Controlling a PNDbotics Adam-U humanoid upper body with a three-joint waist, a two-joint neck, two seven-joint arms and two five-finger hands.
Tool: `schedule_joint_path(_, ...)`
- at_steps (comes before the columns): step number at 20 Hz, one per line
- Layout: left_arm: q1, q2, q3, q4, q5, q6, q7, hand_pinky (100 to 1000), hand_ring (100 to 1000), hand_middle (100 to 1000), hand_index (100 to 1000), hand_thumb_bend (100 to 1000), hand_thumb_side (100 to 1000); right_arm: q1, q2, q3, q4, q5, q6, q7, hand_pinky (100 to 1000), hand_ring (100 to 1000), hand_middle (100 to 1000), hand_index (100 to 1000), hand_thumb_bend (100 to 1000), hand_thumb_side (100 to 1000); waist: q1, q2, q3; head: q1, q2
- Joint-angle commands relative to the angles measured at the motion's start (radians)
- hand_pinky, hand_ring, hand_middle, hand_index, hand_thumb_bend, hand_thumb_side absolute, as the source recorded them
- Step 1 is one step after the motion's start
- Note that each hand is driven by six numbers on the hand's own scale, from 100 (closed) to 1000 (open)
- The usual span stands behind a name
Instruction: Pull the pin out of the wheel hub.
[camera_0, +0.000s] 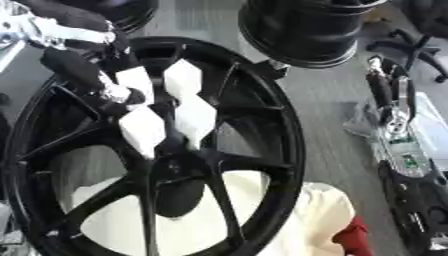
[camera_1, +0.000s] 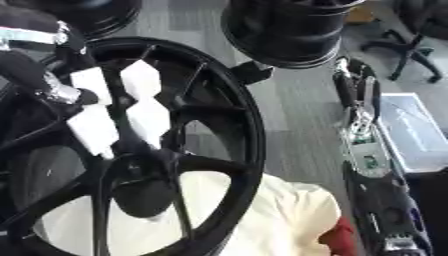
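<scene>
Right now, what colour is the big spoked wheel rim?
Black, the large spoked wheel rim; clearest in the left eye view.

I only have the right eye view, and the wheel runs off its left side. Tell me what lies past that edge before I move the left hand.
Observer: In the left eye view the left arc of the wheel shows nearly whole, with grey floor outside it at the upper left.
Operator: Now tell me how the left arm gets to the hand.
Observer: The left forearm comes down from the upper left corner, over the rim, to the left hand, which sits over the upper spokes above the dark hub.
</scene>
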Motion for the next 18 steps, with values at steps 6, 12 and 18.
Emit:
schedule_joint_path(6, -0.019, -0.006, 0.006, 0.007, -0.021, -0.02, 0.001, 719, 633, 624, 726, 407, 718, -0.013, -0.024, -0.003, -0.009, 0.0, -0.001, -0.003, 834, 729, 713, 788, 100, 656, 0.001, -0.018, -0.004, 0.002, 0.0)
schedule_joint_path(12, -0.018, -0.012, 0.007, 0.014, -0.024, -0.024, 0.001, 702, 613, 606, 711, 358, 667, -0.014, -0.023, -0.001, -0.01, 0.001, 0.0, -0.001, 835, 730, 713, 788, 100, 656, 0.001, -0.018, -0.004, 0.003, 0.001)
schedule_joint_path(18, -0.018, -0.014, 0.01, 0.012, 0.001, -0.009, 0.001, 671, 562, 547, 659, 212, 510, -0.014, -0.025, 0.001, -0.006, 0.003, 0.002, 0.001, 835, 729, 713, 788, 100, 658, 0.001, -0.018, -0.003, 0.003, 0.006)
